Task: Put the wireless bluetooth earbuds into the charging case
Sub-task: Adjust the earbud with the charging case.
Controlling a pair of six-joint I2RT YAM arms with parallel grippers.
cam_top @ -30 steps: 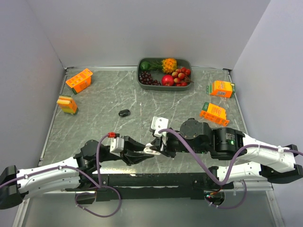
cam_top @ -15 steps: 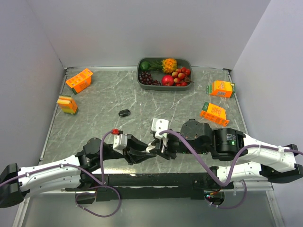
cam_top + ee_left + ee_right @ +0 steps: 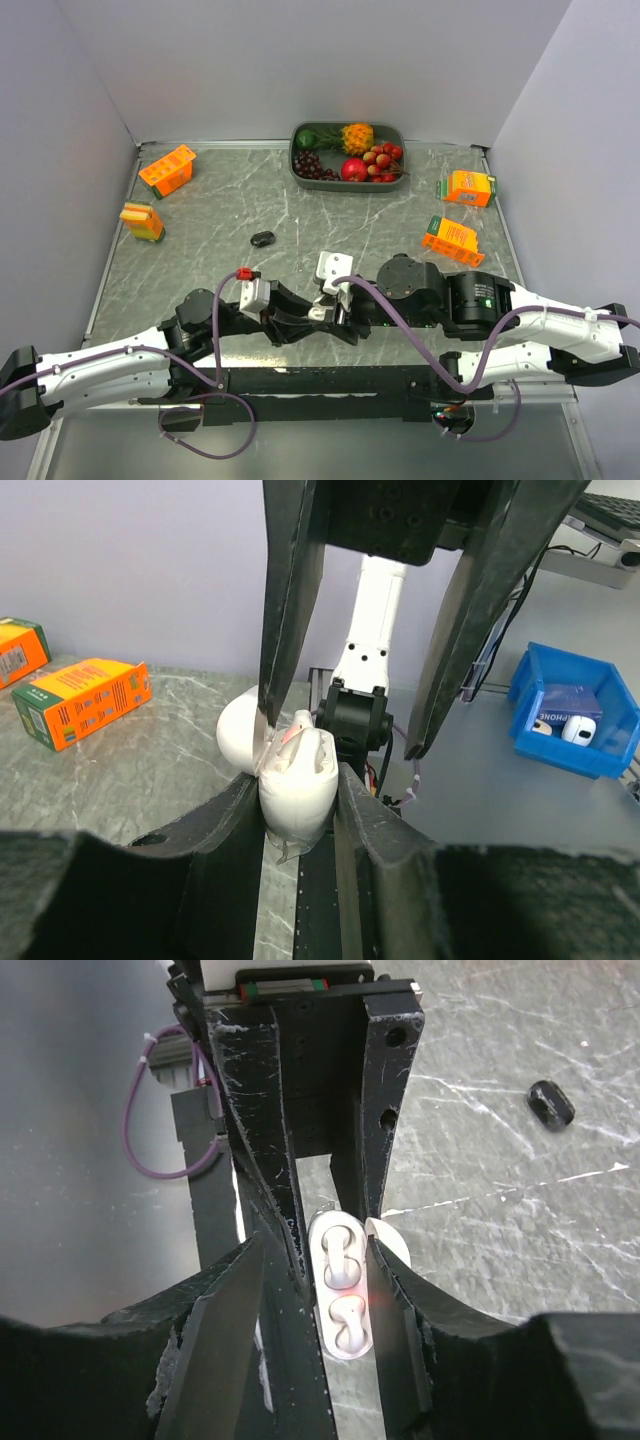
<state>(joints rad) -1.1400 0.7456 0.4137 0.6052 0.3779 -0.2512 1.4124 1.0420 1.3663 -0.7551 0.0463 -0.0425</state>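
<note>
earbuds (image 3: 340, 1260): two white ones sit in the open case (image 3: 345, 1345). your left hand (image 3: 298, 800) pinches it steady, likely so the spread right hand (image 3: 340, 742) can reach in.

A dark grey-green tray (image 3: 296, 170) sits at the far middle of the grey marbled worktop (image 3: 220, 200), close to the pale back wall (image 3: 300, 60). Inside it are dark grapes (image 3: 313, 166) at the left, a round red fruit (image 3: 354, 169) in the middle and small red fruits (image 3: 382, 157) at the right. A spiky yellow-orange fruit (image 3: 357, 135) lies at the back and something green (image 3: 307, 138) in the far left corner. Well to the tray's left stands an orange carton (image 3: 167, 170). A second orange carton (image 3: 142, 221) lies nearer the front and further left. Right of the tray, by the worktop's edge, is a third orange carton (image 3: 467, 187), and a fourth orange carton (image 3: 451, 239) lies nearer the front.
</note>
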